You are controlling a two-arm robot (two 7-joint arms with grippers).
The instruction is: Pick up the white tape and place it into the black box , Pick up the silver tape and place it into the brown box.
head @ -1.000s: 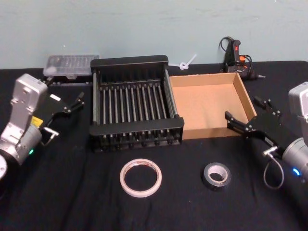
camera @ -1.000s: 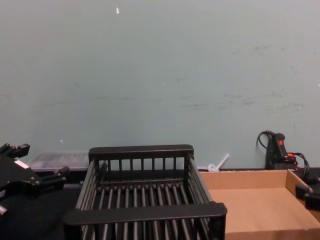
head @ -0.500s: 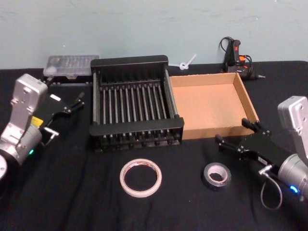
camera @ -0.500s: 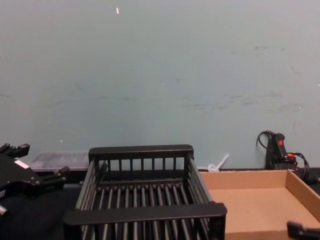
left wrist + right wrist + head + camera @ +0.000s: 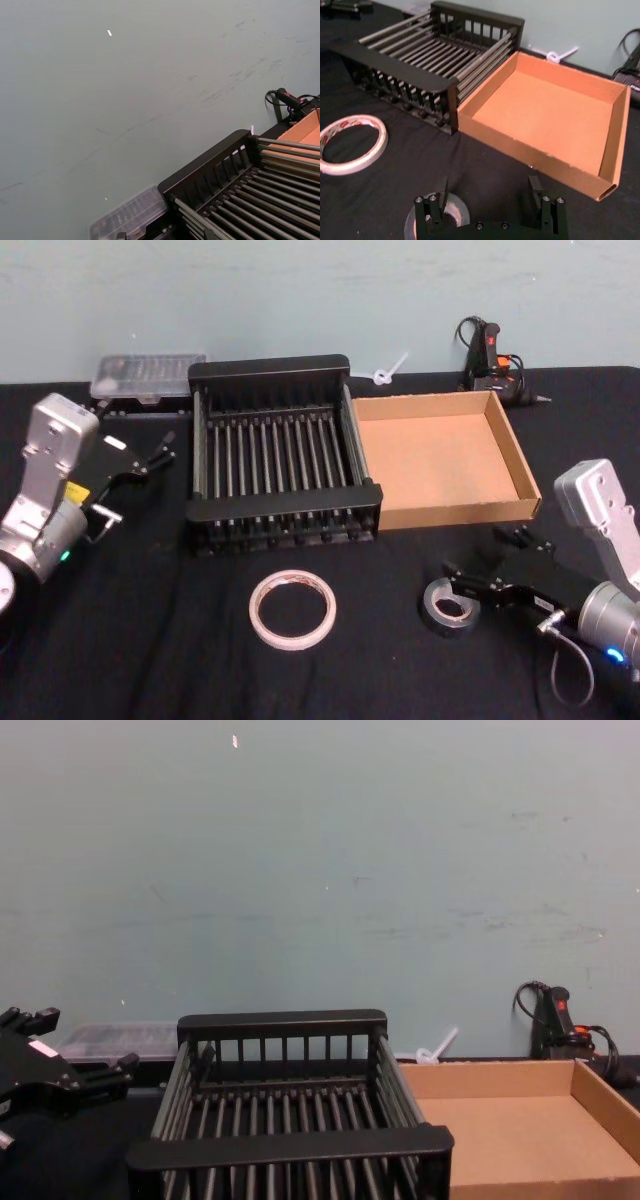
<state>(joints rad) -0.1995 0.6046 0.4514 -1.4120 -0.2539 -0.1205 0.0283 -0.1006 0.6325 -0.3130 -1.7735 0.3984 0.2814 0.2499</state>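
Observation:
The white tape (image 5: 292,609) lies flat on the black table in front of the black box (image 5: 270,368); I also see the white tape (image 5: 381,146) in the right wrist view. The silver tape (image 5: 440,606) lies to its right, in front of the brown box (image 5: 516,455). My right gripper (image 5: 476,556) hangs open low over the silver tape's right side. In the right wrist view one finger (image 5: 438,202) overlaps the silver tape (image 5: 456,209) and the other stands beside it. My left gripper (image 5: 136,430) is parked open left of the black box.
The black box (image 5: 395,54) and brown box (image 5: 616,131) stand side by side, both with nothing in them. A clear plastic case (image 5: 146,376) sits at the back left. A white zip tie (image 5: 390,370) and a black glue gun (image 5: 490,352) lie along the back edge.
My right gripper has come down and toward the front left, from beside the brown box's right wall to over the silver tape. The left arm and both tapes have not moved.

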